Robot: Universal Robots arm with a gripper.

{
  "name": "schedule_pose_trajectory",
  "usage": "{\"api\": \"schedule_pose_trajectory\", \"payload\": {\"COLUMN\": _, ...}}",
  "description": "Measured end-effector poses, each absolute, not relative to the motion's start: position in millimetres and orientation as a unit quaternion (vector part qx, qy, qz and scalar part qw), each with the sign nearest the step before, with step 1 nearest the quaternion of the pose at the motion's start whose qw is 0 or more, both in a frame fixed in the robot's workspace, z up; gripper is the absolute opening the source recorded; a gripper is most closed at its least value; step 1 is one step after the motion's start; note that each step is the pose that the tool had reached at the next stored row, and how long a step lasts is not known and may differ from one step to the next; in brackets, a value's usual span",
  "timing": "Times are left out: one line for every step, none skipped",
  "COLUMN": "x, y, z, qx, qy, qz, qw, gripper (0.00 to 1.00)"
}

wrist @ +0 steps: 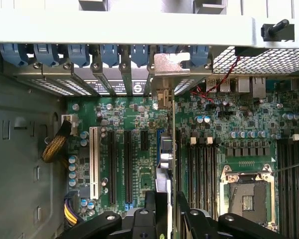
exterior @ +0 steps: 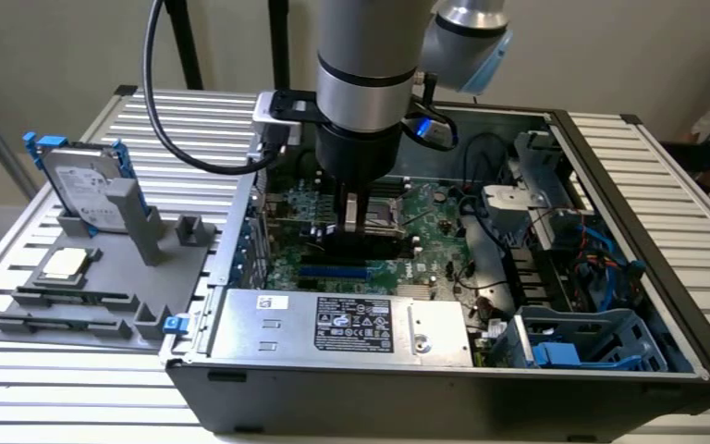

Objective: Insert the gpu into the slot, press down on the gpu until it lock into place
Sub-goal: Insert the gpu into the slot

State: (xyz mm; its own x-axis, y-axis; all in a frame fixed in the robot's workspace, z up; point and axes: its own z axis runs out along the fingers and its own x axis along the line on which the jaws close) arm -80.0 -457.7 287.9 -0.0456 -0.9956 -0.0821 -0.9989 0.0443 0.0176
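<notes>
On the slatted metal tabletop [exterior: 651, 185] an open computer case [exterior: 454, 398] lies on its side, with a pale wall [exterior: 71, 46] and dark stand legs [exterior: 185, 37] behind it. Just beside the case, on the exterior view's left, a grey holder [exterior: 96, 305] carries a hard drive [exterior: 78, 180] with blue clips, propped upright, and a small square chip [exterior: 66, 264]. Inside the case, a silver labelled power supply [exterior: 343, 324] sits along the near wall, and the green motherboard [exterior: 442, 213] covers the floor beyond it.

My arm reaches straight down into the case, and my tool [wrist: 168, 201] is low over the middle of the board. Its jaws stand part open, with one of the fingers [wrist: 150, 211] on each side of the gpu [wrist: 171, 149], and they are pinching it. I am gripping the gpu.

The gpu stands on edge on the motherboard, among the long expansion slots, so from my wrist I see it as a thin line. Its long axis runs from between my fingers to the rear wall of the case. There its metal bracket [wrist: 165, 69] meets the row of slot covers [wrist: 104, 82] under the blue clips [wrist: 79, 54]. In the exterior view the bracket end points to the exterior view's left, and the card lies roughly parallel to the power supply.
</notes>
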Motion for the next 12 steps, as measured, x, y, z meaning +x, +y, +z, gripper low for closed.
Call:
{"api": "schedule_pose_trajectory", "payload": {"x": -80.0, "y": -457.8, "z": 287.9, "qx": -0.69, "qy": 0.722, "qz": 0.035, "qw": 0.024, "gripper": 0.27}}
{"api": "schedule_pose_trajectory", "payload": {"x": -80.0, "y": -457.7, "z": 287.9, "qx": -0.69, "qy": 0.722, "qz": 0.035, "qw": 0.024, "gripper": 0.27}}
{"api": "schedule_pose_trajectory", "payload": {"x": -80.0, "y": -457.7, "z": 287.9, "qx": -0.69, "qy": 0.722, "qz": 0.035, "qw": 0.024, "gripper": 0.27}}
{"api": "schedule_pose_trajectory", "payload": {"x": -80.0, "y": -457.7, "z": 287.9, "qx": -0.69, "qy": 0.722, "qz": 0.035, "qw": 0.024, "gripper": 0.27}}
{"api": "schedule_pose_trajectory", "payload": {"x": -80.0, "y": -457.8, "z": 287.9, "qx": -0.69, "qy": 0.722, "qz": 0.035, "qw": 0.024, "gripper": 0.27}}
{"api": "schedule_pose_trajectory", "payload": {"x": -80.0, "y": -457.7, "z": 287.9, "qx": -0.69, "qy": 0.722, "qz": 0.035, "qw": 0.024, "gripper": 0.27}}
{"api": "schedule_pose_trajectory", "payload": {"x": -80.0, "y": -457.8, "z": 287.8, "qx": -0.69, "qy": 0.722, "qz": 0.035, "qw": 0.024, "gripper": 0.27}}
{"api": "schedule_pose_trajectory", "payload": {"x": -80.0, "y": -457.7, "z": 287.8, "qx": -0.69, "qy": 0.722, "qz": 0.035, "qw": 0.024, "gripper": 0.27}}
{"api": "schedule_pose_trajectory", "payload": {"x": -80.0, "y": -457.8, "z": 287.8, "qx": -0.69, "qy": 0.722, "qz": 0.035, "qw": 0.024, "gripper": 0.27}}
{"api": "schedule_pose_trajectory", "payload": {"x": -80.1, "y": -457.7, "z": 287.8, "qx": -0.69, "qy": 0.722, "qz": 0.035, "qw": 0.024, "gripper": 0.27}}
{"api": "schedule_pose_trajectory", "payload": {"x": -80.2, "y": -457.7, "z": 287.8, "qx": -0.69, "qy": 0.722, "qz": 0.035, "qw": 0.024, "gripper": 0.27}}
{"api": "schedule_pose_trajectory", "payload": {"x": -80.5, "y": -457.7, "z": 287.7, "qx": -0.69, "qy": 0.722, "qz": 0.035, "qw": 0.024, "gripper": 0.27}}
